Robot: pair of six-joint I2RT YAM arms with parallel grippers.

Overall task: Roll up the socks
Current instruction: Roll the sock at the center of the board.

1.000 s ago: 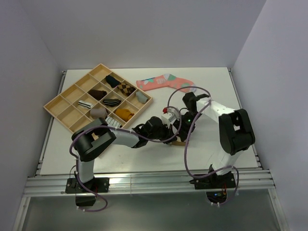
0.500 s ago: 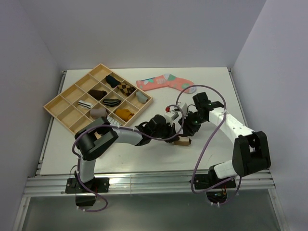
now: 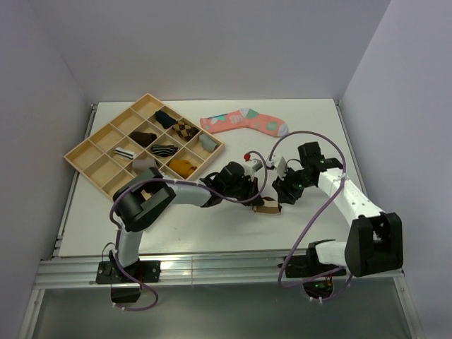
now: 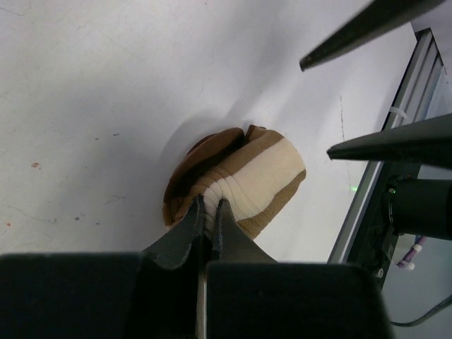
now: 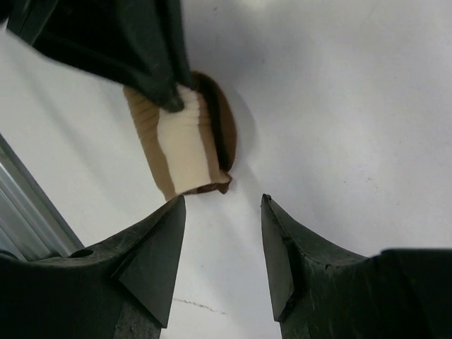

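Observation:
The brown sock with tan bands point(image 3: 268, 207) lies rolled into a short bundle on the white table. It also shows in the left wrist view point(image 4: 240, 176) and the right wrist view point(image 5: 187, 148). My left gripper point(image 4: 210, 205) is shut on its cream band, pinching a fold at the near side of the roll point(image 3: 257, 200). My right gripper point(image 5: 220, 201) is open and empty, its tips just off the roll's end point(image 3: 284, 193). A white sock with thin black stripes point(image 3: 167, 178) lies in a near compartment of the tray, partly behind my left arm.
A wooden divided tray point(image 3: 106, 125) with several rolled socks stands at the back left. A coral-pink sock point(image 3: 244, 121) lies flat at the back centre. The table's front rail shows in the left wrist view point(image 4: 367, 205) close beside the roll.
My right arm has swung out to the right and its gripper has drawn off the roll. My left gripper keeps its hold, and the roll has hardly shifted.

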